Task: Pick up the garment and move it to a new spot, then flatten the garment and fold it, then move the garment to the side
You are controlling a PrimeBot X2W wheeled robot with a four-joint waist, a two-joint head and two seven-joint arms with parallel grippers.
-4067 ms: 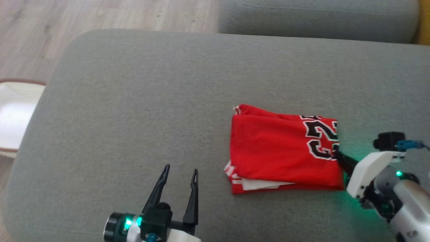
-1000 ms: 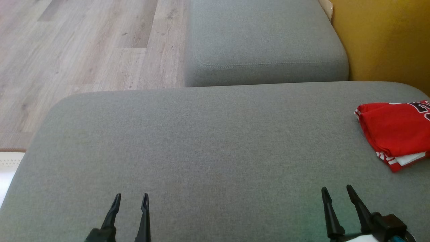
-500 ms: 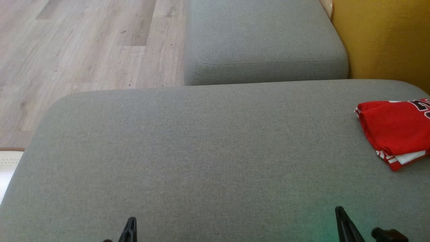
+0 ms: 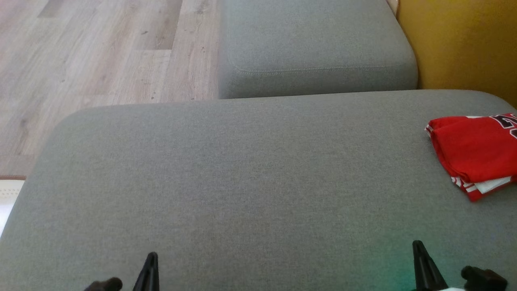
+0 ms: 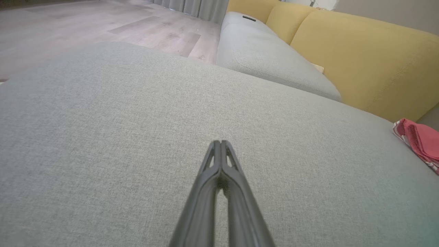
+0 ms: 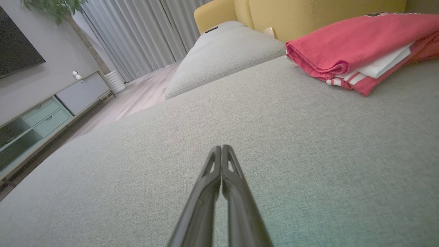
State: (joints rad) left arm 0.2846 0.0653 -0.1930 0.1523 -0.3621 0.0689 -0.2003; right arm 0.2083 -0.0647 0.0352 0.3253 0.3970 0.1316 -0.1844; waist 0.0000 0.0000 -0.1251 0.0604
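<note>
Lying folded at the right-hand end of the large grey cushion (image 4: pixel 242 182), the red garment (image 4: pixel 472 153) shows us a rounded fold facing the cushion's middle and white-striped hems stacked at its near corner. Its right end runs off the head view, so we cannot fix its long axis for certain, though it seems to run along the cushion's width. From the right pincer (image 6: pixel 222 149) the garment sits ahead and to the right, near but apart, with bare cushion between. From the left pincer (image 5: pixel 221 144) it lies well apart, out at the cushion's right end. We judge the right arm clearly the nearer. Both pincers hover low over the cushion's near edge, fingers pressed together, pinching nothing. The garment looks folded and set aside, so we reckon little of the task is left.
</note>
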